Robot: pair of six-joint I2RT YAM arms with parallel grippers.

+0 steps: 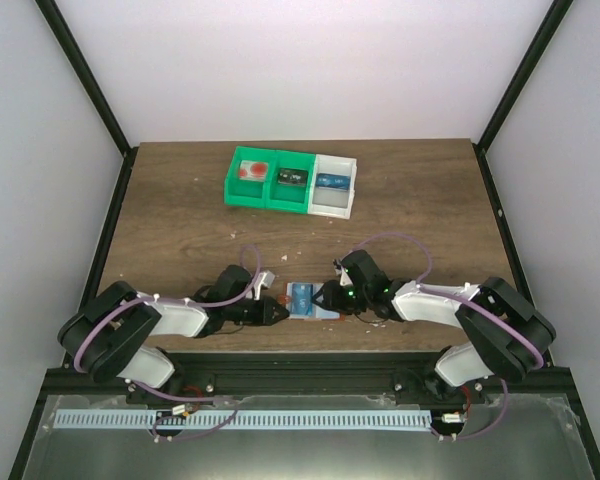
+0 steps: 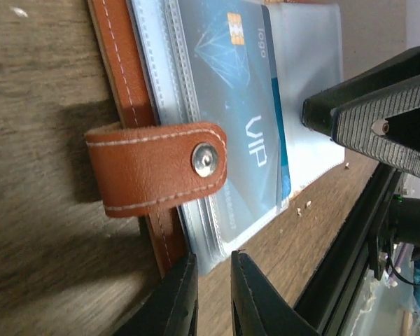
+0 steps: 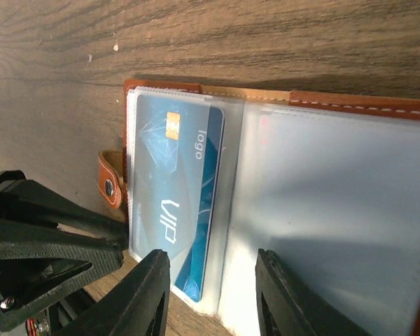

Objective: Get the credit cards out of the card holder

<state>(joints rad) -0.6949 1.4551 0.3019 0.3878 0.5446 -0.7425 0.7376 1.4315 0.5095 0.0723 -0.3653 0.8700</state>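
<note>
The card holder (image 1: 298,312) lies open on the table between my two grippers, orange-brown outside, pale clear sleeves inside. A blue "VIP" credit card (image 3: 175,203) sits in its left sleeve; it also shows in the left wrist view (image 2: 238,105). The snap strap (image 2: 161,168) folds over the holder's edge. My left gripper (image 2: 213,269) has its jaws a narrow gap apart, tips at the holder's (image 2: 129,77) near corner, with nothing clearly held. My right gripper (image 3: 213,280) is partly open, its fingers straddling the near edge of the card's sleeve. The holder's right panel (image 3: 336,210) shows no card.
A row of green and white bins (image 1: 290,182) with small items stands at the back of the table. The black frame rail (image 2: 350,252) runs along the table's near edge, close to the holder. Small crumbs (image 2: 302,207) lie on the wood.
</note>
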